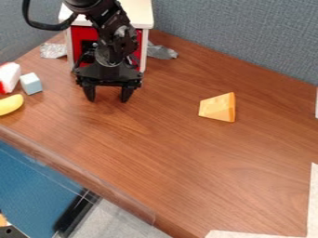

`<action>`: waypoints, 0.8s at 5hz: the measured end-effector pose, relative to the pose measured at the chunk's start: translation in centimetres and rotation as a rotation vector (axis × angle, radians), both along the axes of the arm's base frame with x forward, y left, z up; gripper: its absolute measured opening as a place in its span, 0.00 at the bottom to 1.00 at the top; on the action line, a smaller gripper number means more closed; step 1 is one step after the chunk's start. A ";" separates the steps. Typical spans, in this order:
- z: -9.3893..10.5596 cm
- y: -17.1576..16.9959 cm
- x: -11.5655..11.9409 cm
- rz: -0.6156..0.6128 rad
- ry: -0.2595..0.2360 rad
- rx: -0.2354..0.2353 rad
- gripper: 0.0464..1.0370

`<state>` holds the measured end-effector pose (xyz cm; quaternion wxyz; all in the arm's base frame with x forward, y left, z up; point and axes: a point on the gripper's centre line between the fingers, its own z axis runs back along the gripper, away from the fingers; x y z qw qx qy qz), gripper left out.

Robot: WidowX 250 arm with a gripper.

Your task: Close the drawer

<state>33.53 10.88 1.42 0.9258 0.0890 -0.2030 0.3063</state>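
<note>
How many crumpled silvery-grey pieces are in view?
2: a silvery piece on the picture's left of the white-topped cabinet, a greyer piece on its right. More may be hidden behind it.

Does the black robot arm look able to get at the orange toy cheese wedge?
Probably yes: its black two-finger tool hangs open, and nothing seems to stand between it and the wedge.

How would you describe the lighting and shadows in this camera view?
In the camera view, light looks soft: no hard-edged shadow lies around the cheese wedge, whose right face is darker than its left; the crumpled silvery material shows small bright patches.
</note>
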 end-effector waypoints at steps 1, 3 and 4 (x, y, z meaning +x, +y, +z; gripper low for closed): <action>-0.1 -1.4 -0.5 -0.055 0.059 -0.016 0.96; 3.2 -8.9 -7.4 -0.344 0.181 -0.069 0.96; 6.0 -10.6 -8.9 -0.422 0.192 -0.099 0.96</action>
